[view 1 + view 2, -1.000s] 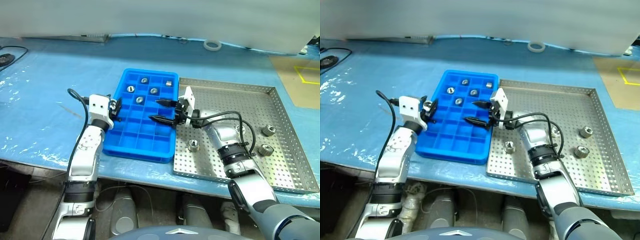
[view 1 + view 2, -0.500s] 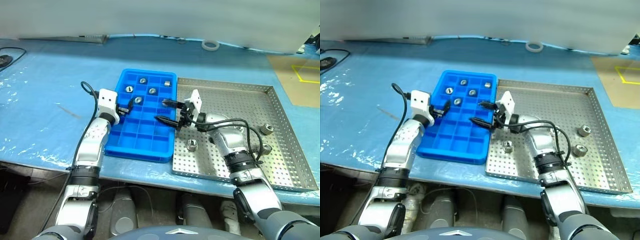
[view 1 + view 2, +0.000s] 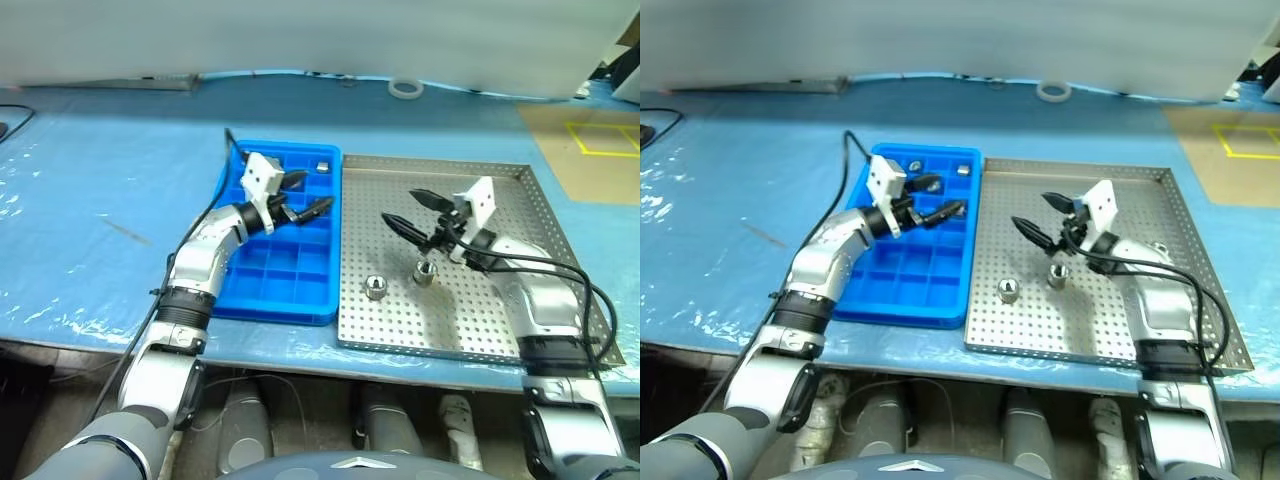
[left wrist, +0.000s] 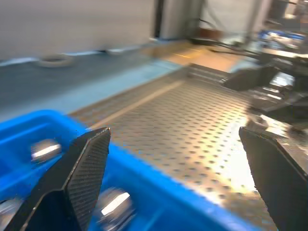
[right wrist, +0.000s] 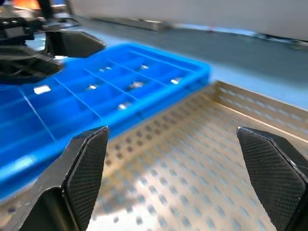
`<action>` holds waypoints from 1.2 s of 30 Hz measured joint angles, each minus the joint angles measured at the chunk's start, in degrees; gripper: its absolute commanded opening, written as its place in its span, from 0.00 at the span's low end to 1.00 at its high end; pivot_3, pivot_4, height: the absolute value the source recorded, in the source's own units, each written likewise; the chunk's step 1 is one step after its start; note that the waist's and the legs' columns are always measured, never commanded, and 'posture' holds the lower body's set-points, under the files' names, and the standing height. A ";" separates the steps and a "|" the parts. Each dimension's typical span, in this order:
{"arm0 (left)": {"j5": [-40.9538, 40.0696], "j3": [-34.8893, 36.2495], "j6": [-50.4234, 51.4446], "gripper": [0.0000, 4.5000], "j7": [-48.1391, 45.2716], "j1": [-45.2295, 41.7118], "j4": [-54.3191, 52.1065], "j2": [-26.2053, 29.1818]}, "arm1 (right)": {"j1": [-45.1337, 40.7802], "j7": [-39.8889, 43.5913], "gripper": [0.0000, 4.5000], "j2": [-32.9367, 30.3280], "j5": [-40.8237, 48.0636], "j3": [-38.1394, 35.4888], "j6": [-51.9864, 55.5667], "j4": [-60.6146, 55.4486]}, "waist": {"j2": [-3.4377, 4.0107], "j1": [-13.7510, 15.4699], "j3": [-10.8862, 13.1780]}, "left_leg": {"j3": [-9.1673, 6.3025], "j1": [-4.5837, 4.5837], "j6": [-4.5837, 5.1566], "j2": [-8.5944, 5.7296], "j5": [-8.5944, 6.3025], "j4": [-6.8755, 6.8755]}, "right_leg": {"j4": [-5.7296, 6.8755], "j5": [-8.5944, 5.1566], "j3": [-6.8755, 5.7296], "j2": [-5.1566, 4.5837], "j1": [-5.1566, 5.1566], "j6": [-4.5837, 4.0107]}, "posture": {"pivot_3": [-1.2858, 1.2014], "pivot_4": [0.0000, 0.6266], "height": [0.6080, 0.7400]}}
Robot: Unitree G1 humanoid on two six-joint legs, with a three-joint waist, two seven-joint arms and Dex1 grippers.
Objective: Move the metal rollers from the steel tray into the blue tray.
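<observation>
Blue plastic sheeting covers the counter (image 3: 90, 190), and the two trays lie on it side by side, touching along one edge. On the right is the steel tray (image 3: 520, 330), large and full of small holes; on the left is the narrower blue tray (image 3: 285, 300) with its grid of compartments.

Some metal rollers (image 5: 136, 84) lie already in the far compartments of the blue tray. In the steel tray I see two rollers near the middle of the floor: one roller (image 3: 425, 272) just below the right tool, and a second roller (image 3: 375, 288) a little left and nearer.

The right tool (image 3: 412, 212) hangs over the steel tray, its two fingers spread wide and empty, pointing to the left. The left tool (image 3: 305, 194) is over the far part of the blue tray, also wide open with nothing in it, pointing right.

The right arm is clearly the nearer one. The roller lies on the near side of its fingertips and lower, so I judge the tool must come back toward the near edge and go down. Each roller seems to stand upright, hole upward.
</observation>
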 measured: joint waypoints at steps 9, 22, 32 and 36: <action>6.80 -13.71 -0.20 1.00 -21.05 -10.89 11.60 0.92 | 9.12 -5.27 1.00 -2.38 1.71 -5.81 3.41 -9.07 | 0.05 -4.94 -0.03 | 0.08 0.06 0.03 0.00 -0.03 -0.09 | -0.28 0.00 0.02 0.15 0.02 0.06 | 0.30 0.24 1.00; 21.00 -25.16 -11.78 1.00 -28.84 -17.70 19.50 -1.49 | 8.39 -7.71 1.00 -0.46 0.80 -3.15 1.95 -9.22 | 0.31 -5.60 -0.20 | 0.09 0.18 0.25 -0.06 -0.19 -0.08 | -0.53 0.00 -0.01 0.08 0.32 0.04 | 0.30 0.24 1.00; 27.64 -28.86 -19.25 0.49 -27.82 -17.80 25.07 -5.37 | 9.37 -10.00 1.00 1.79 0.15 -2.15 0.60 -9.22 | 0.46 -7.27 -0.36 | 0.07 0.11 0.31 -0.02 -0.24 0.01 | -0.53 -0.02 -0.02 0.11 0.27 0.08 | 0.29 0.24 1.00; 27.80 -28.47 -20.53 0.37 -27.88 -18.09 25.57 -5.31 | 9.19 -10.25 1.00 2.54 0.16 -2.07 0.25 -9.22 | 0.46 -7.49 -0.36 | 0.07 0.03 0.33 -0.03 -0.25 0.01 | -0.56 -0.02 -0.04 0.09 0.25 0.07 | 0.30 0.24 1.00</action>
